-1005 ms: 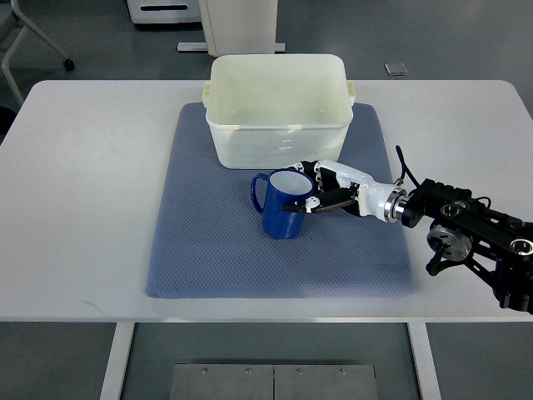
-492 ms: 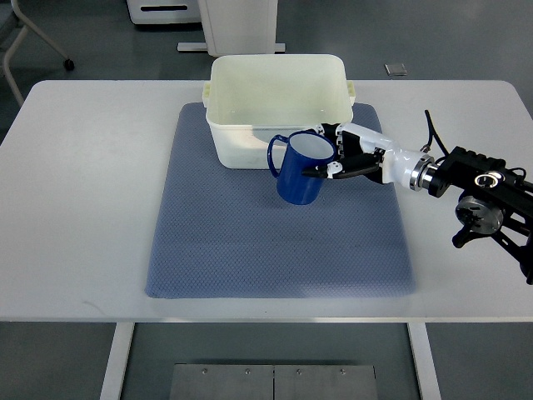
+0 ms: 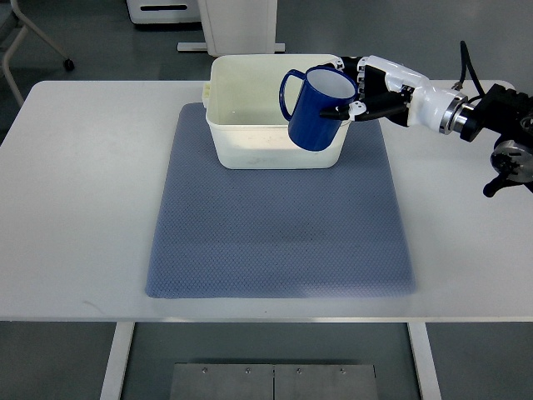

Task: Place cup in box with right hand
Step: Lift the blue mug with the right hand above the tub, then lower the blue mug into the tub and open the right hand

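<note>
Carrying blue mug (image 3: 321,108) over white plastic box (image 3: 250,148), gripped in right hand (image 3: 365,85).
Lifted, tilted, above box; not yet lowered or released.

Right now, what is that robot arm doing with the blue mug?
The robot's right hand grips a blue cup by its rim and side and holds it in the air, tilted, over the right part of an open white box. The box stands on a blue mat on a white table. The cup is not yet set down inside. No left arm shows.
</note>
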`<state>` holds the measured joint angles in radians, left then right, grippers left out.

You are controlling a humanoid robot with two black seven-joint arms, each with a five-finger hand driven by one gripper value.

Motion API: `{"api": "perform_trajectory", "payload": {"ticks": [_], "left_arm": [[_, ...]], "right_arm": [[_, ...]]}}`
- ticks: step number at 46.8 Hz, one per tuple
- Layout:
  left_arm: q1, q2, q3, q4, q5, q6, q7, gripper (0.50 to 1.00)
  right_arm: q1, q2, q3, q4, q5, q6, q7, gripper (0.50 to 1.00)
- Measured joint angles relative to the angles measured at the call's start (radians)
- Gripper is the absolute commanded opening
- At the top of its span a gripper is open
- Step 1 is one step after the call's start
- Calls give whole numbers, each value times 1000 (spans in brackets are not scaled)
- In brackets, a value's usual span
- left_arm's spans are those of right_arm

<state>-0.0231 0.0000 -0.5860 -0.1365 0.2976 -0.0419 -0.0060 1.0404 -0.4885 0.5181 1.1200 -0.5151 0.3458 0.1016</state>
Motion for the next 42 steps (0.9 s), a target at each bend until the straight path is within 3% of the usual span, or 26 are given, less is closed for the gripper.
{"api": "perform_trajectory", "payload": {"ticks": [11,23,42], "left_arm": [[0,0,0,0,0,0,0,1000],[0,0,0,0,0,1,1,1000],[0,0,0,0,0,1,0,1000]], "right_arm": [[110,58,-20,-100,31,-20,-23,500],[194,204,-77,-262,64,-128,-43,500],[198,370,-127,-476,64,-224,-45,500]]}}
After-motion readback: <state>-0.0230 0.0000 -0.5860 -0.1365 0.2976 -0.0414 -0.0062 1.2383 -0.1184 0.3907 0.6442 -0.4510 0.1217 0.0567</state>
